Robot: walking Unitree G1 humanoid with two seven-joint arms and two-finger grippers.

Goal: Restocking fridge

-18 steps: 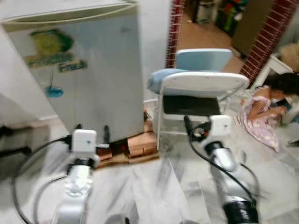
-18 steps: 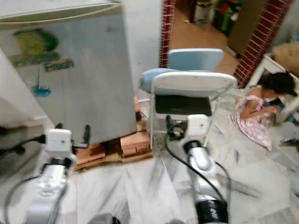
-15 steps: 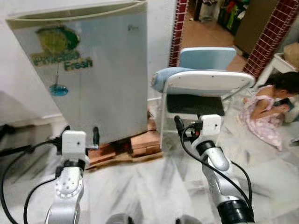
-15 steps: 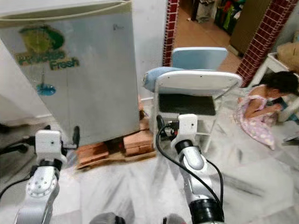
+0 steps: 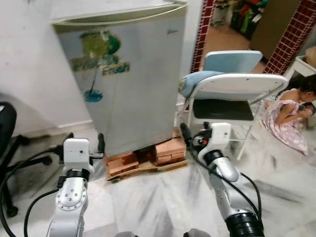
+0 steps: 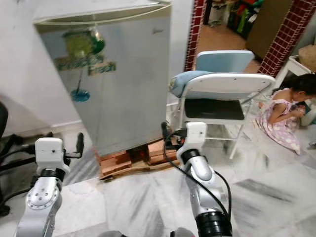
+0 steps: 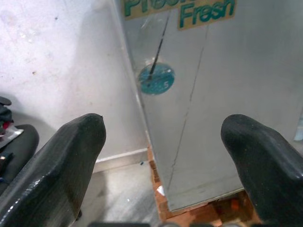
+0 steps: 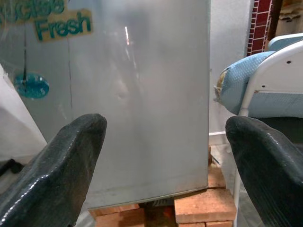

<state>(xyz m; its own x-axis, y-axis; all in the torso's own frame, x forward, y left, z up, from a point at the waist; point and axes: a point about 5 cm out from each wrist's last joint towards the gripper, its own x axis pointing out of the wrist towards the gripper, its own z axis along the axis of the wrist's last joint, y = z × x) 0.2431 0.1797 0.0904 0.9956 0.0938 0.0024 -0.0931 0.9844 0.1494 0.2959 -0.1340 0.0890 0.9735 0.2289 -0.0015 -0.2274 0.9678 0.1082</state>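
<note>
A small silver fridge (image 5: pixel 140 84) with a green "Fresh" sticker stands shut against the white wall, raised on bricks (image 5: pixel 168 149) and a wooden board. My left gripper (image 5: pixel 85 140) is held up in front of the fridge's lower left corner, open and empty, and apart from it. My right gripper (image 5: pixel 196 136) hangs before the fridge's lower right corner, also open and empty. In the left wrist view the fingers (image 7: pixel 61 165) frame the fridge's left edge (image 7: pixel 199 94). The right wrist view has the fingers (image 8: pixel 66 161) spread wide before the door (image 8: pixel 142 94).
A white folding chair (image 5: pixel 237 86) with a blue cushion stands close to the right of the fridge. A person (image 5: pixel 291 116) sits on the marble floor at far right. A black office chair (image 5: pixel 7 133) is at far left. A brick-edged doorway opens behind.
The whole picture has slid right, so the camera has turned left; the office chair has come into view. Both grippers stay open in front of the fridge.
</note>
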